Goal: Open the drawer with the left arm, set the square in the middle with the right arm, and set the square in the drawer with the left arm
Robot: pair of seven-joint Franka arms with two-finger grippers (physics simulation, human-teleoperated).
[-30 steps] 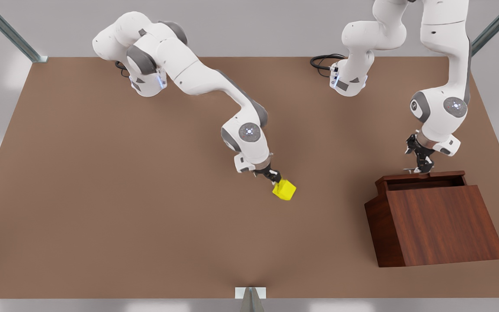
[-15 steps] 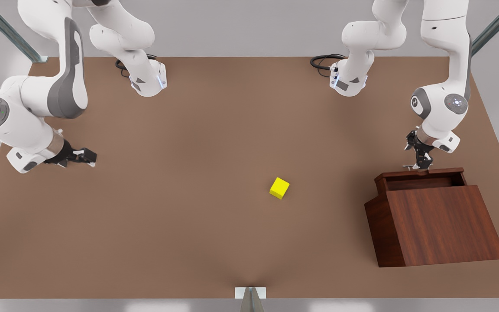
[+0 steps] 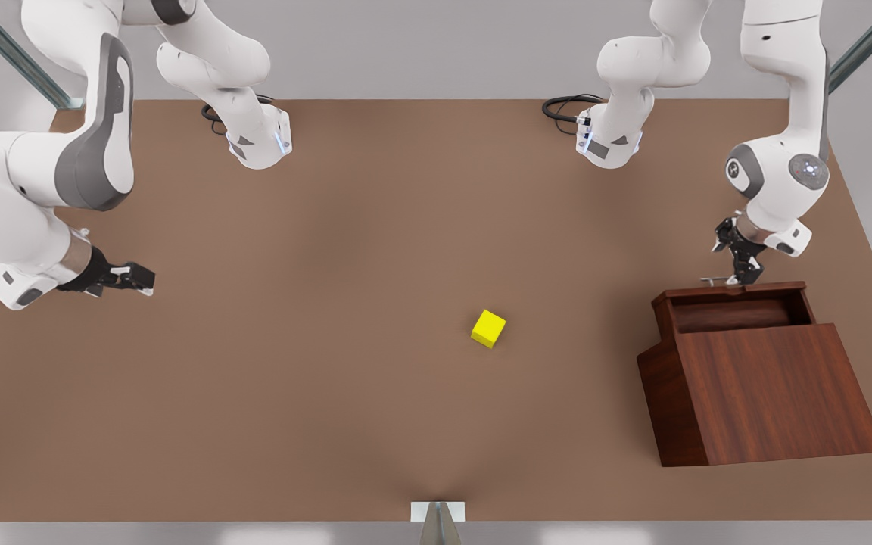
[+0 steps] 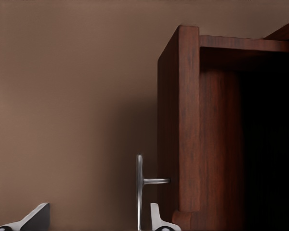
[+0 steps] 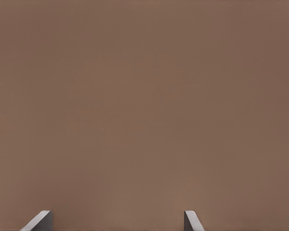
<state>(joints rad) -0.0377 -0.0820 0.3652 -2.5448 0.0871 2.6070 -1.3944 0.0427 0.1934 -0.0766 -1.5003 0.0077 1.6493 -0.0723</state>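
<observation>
Brown and matte, the worktop carries a sloped wooden cabinet at the front view's right, its drawer pulled partly out at the far end. The square sits alone on the middle stretch of the worktop, well apart from both arms, so the right arm's placing looks done and the drawer-opening is the step in hand.

At the drawer's thin silver handle hangs the left claw. In the left wrist view its fingers stand apart with the handle between them, one finger just beside the bar; whether they actually press it I cannot tell, though they look spread and not clamped. The right claw waits at the front view's far left, over bare worktop, empty, its fingertips wide apart.

Next, I judge, the left arm needs the drawer open far enough to take the square, then must let go of the handle, cross to the square and grip it squarely.
</observation>
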